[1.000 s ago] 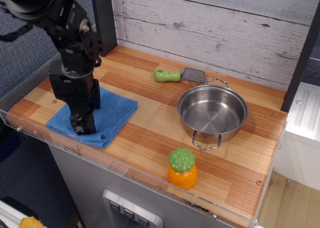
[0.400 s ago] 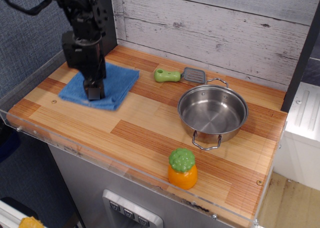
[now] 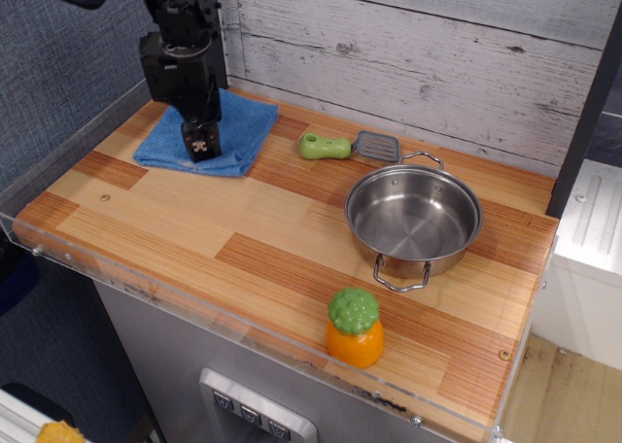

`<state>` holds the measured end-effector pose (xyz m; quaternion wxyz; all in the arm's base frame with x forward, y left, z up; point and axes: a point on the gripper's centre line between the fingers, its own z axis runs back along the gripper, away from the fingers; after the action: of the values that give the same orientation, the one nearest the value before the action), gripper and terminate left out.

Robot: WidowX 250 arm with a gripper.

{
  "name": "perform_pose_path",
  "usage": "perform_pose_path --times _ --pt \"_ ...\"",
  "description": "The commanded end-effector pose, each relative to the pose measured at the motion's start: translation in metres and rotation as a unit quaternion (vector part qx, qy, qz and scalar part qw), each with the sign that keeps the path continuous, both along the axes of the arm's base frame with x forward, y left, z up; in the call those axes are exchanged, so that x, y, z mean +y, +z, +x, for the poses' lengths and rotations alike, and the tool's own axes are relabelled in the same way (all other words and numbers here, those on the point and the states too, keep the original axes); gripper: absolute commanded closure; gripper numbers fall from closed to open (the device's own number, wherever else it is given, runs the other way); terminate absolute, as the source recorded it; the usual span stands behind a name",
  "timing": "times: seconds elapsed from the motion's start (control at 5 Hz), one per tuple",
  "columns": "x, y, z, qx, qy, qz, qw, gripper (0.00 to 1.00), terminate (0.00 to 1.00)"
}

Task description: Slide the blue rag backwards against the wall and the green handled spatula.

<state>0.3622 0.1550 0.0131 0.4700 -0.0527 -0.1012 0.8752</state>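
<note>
Your tool [image 3: 201, 148] is planted tip-down on the blue rag [image 3: 233, 132], its fingers drawn together and pressing on the cloth rather than gripping it, with the rag lying at the back left of the surface [image 3: 292, 258], its far edge near the wall [image 3: 418, 64]. Keep the downward pressure steady and push back and slightly toward the green handled spatula [image 3: 348, 148], so the cloth drags flat instead of bunching. Little room is left behind; the spatula lies just beside the rag's right edge, the pot [image 3: 413, 217] well clear.

Steel pot [image 3: 413, 216], orange toy [image 3: 355, 327]
</note>
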Motion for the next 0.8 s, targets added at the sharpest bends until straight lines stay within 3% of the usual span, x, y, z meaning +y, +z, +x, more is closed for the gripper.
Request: perform_pose_path --times 0.0,0.4,0.6 --pt "-0.014 0.008 0.001 -0.005 -0.013 0.002 0.9999 0.0 0.0" --pt "-0.021 0.029 0.0 -0.012 -0.013 -0.016 0.9997 0.0 0.0" --pt "-0.019 0.058 0.005 -0.033 -0.011 -0.015 0.9993 0.0 0.0"
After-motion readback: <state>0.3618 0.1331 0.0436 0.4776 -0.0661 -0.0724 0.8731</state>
